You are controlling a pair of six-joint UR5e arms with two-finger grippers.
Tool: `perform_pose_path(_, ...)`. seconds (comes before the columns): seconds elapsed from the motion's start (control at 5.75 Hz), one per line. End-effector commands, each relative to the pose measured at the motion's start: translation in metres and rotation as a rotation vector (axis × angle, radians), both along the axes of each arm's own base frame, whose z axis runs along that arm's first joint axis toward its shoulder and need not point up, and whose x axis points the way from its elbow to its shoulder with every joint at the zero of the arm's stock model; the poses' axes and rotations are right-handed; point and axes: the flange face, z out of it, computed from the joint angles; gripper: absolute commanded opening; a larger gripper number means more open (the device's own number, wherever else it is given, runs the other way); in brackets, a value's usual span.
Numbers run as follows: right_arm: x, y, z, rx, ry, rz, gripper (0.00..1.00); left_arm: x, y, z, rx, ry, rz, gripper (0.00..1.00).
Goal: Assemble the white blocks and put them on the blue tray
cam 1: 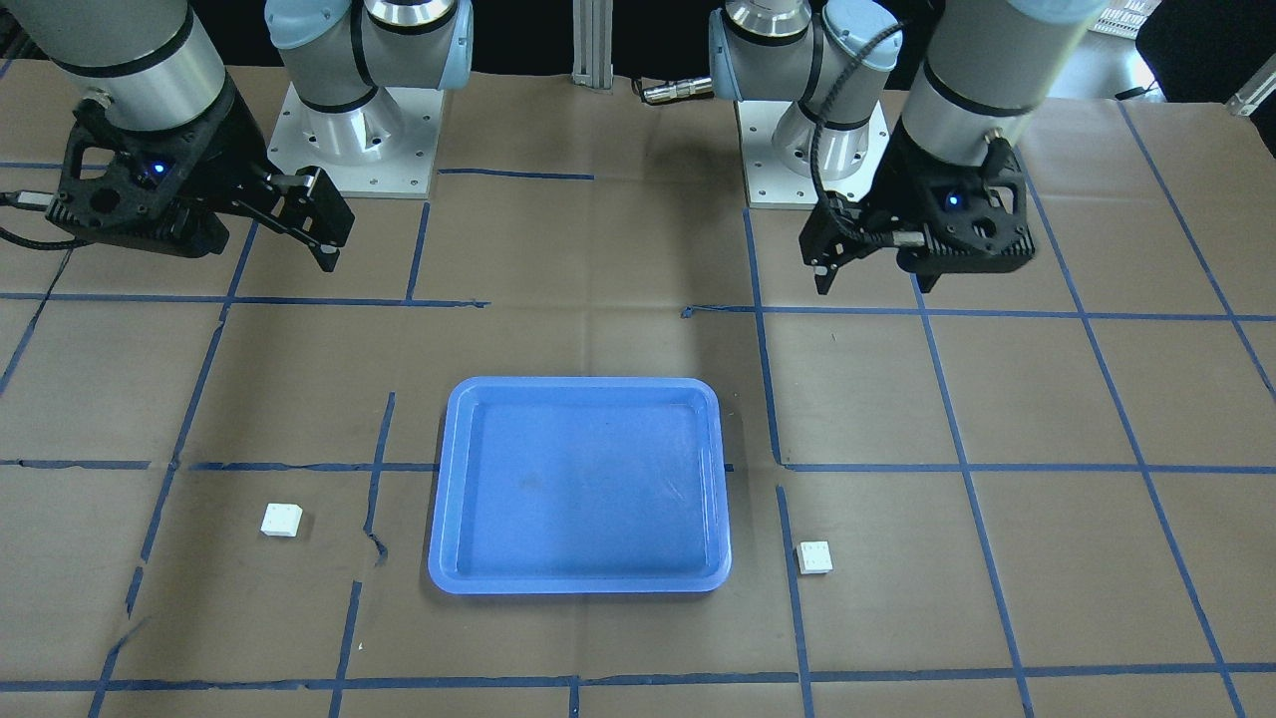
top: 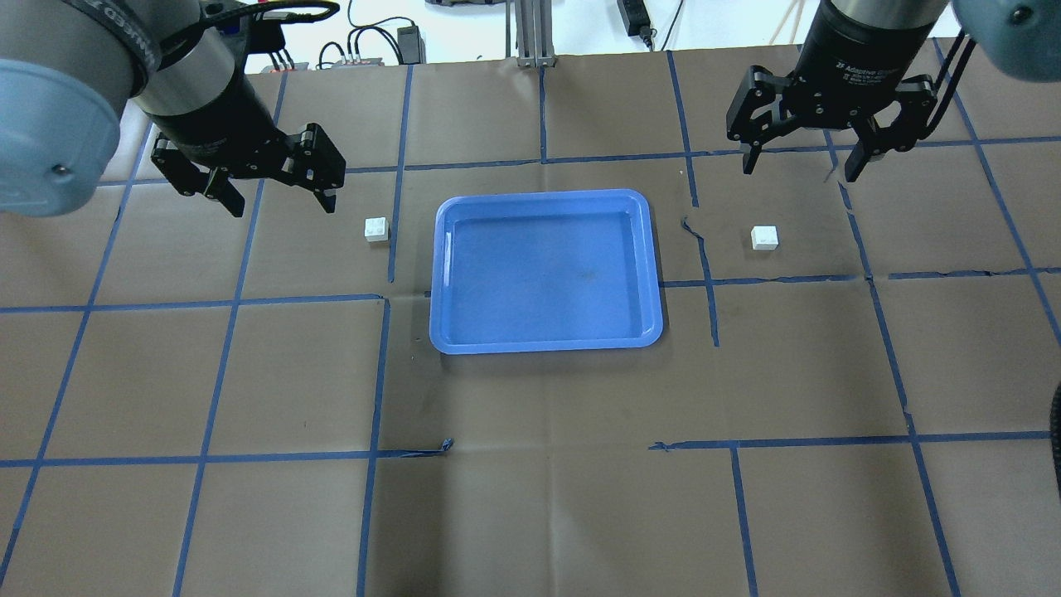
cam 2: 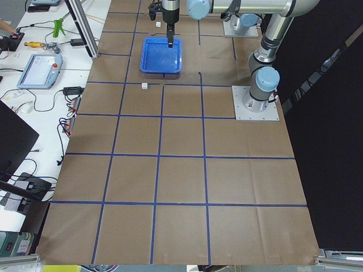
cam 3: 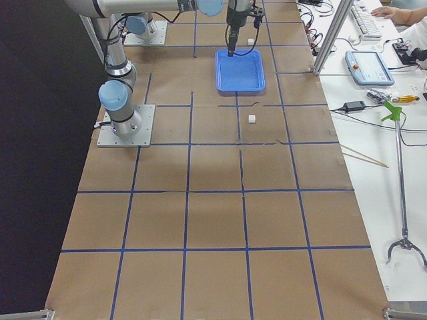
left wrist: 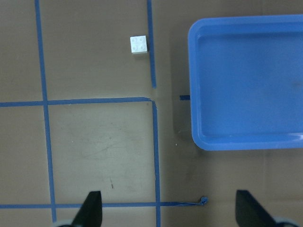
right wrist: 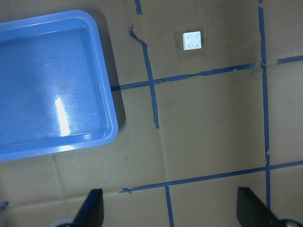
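Note:
The blue tray (top: 545, 272) lies empty at the table's middle. One white block (top: 376, 229) lies studs up just off the tray's left side, and the other white block (top: 764, 238) lies off its right side. My left gripper (top: 282, 203) hovers open and empty to the left of the left block. My right gripper (top: 800, 170) hovers open and empty just beyond the right block. In the left wrist view the left block (left wrist: 138, 45) lies beside the tray (left wrist: 246, 85). In the right wrist view the right block (right wrist: 193, 40) lies right of the tray (right wrist: 52, 80).
Brown paper with a grid of blue tape lines (top: 381, 373) covers the table. The two arm bases (cam 1: 354, 130) stand on the robot's side. Cables and tools lie on a bench along the table's long side, opposite the arm bases.

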Motion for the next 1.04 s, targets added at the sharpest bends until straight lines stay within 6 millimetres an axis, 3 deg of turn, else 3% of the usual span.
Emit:
perform_pose_path(0.0, -0.006, -0.005, -0.009, 0.013, -0.033, 0.452, 1.0, 0.027, -0.074, -0.098, -0.027, 0.006, 0.017, 0.99)
perform_pose_path(0.17, -0.008, -0.022, -0.011, -0.05, -0.02, 0.727, 1.0, 0.024, -0.097, -0.146, -0.012, 0.009, 0.006, 0.99)
perform_pose_path(0.52, -0.023, -0.044, -0.021, -0.069, -0.012, 1.378, 1.0, -0.006, -0.113, -0.206, -0.02, 0.015, -0.047, 0.96)
perform_pose_path(0.7, -0.06, -0.058, -0.032, -0.056, -0.04, 1.608, 0.99, -0.007, -0.115, -0.225, -0.018, 0.015, -0.072, 0.94)
perform_pose_path(0.87, -0.114, -0.077, -0.052, -0.159, -0.155, 1.669, 1.0, -0.006, -0.11, -0.256, -0.036, 0.01, -0.093, 0.94)
